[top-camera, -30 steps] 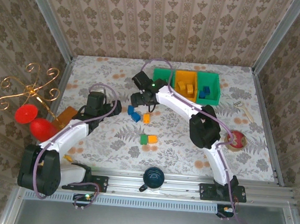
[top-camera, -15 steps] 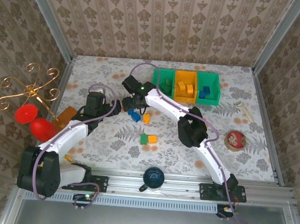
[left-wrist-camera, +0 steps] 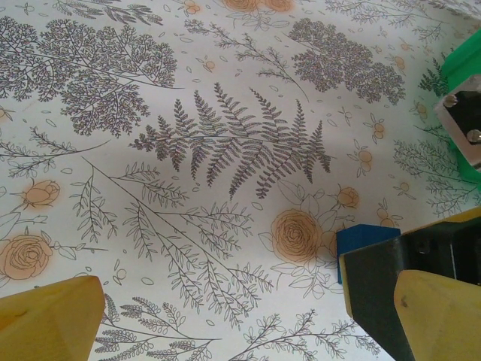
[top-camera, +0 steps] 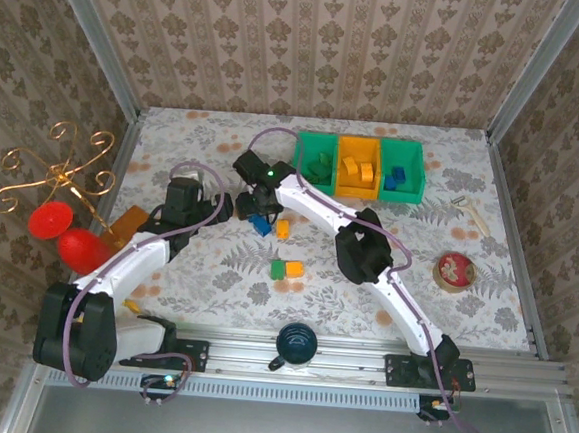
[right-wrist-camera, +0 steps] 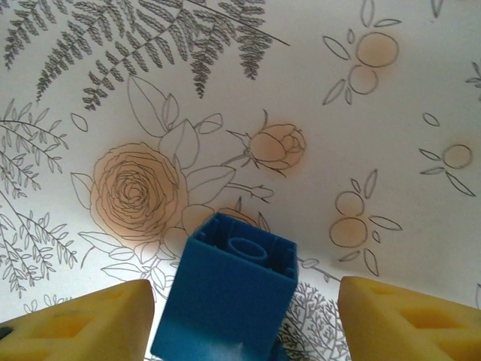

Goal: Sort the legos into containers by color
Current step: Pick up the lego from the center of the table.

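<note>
The right gripper point(right-wrist-camera: 244, 320) is open, its fingers at 9 and 3 o'clock of a blue brick point(right-wrist-camera: 229, 289) that lies on the table point(right-wrist-camera: 406, 173) between them. The left gripper point(left-wrist-camera: 240, 320) is open too, holding nothing. From above, the bins point(top-camera: 360, 140) sit at the brick's 1 o'clock.

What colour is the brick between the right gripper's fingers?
The brick is blue; the right wrist view shows it best.

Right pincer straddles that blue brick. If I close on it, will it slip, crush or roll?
Probably stiff: the blue brick looks like hard moulded plastic with a hollow end showing, so likely light. Its glossy faces may slip, though the foam-like pads should help. Boxy, so it shouldn't roll.
</note>
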Controlling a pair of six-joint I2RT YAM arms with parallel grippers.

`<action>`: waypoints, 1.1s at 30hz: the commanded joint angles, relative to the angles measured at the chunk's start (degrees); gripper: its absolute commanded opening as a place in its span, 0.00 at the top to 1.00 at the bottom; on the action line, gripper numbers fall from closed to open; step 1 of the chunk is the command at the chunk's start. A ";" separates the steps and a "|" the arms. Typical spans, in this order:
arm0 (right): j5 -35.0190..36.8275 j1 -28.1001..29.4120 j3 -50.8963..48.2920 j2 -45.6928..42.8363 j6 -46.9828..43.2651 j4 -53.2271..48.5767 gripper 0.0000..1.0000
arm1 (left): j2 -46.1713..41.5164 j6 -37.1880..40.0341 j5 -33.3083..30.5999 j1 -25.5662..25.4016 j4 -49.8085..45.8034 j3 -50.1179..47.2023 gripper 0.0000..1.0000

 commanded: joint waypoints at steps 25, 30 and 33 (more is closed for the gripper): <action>-3.88 -0.77 5.12 1.39 0.37 -1.95 0.73 | -0.41 -1.02 0.47 1.02 0.68 -1.22 0.00; -3.20 -1.49 4.48 -1.95 -0.36 -1.70 0.76 | -0.76 -1.00 0.42 1.24 0.56 -1.46 0.00; -2.56 -1.84 3.22 -4.78 -1.04 -1.01 0.78 | -0.86 -1.01 0.38 1.42 0.61 -1.50 0.00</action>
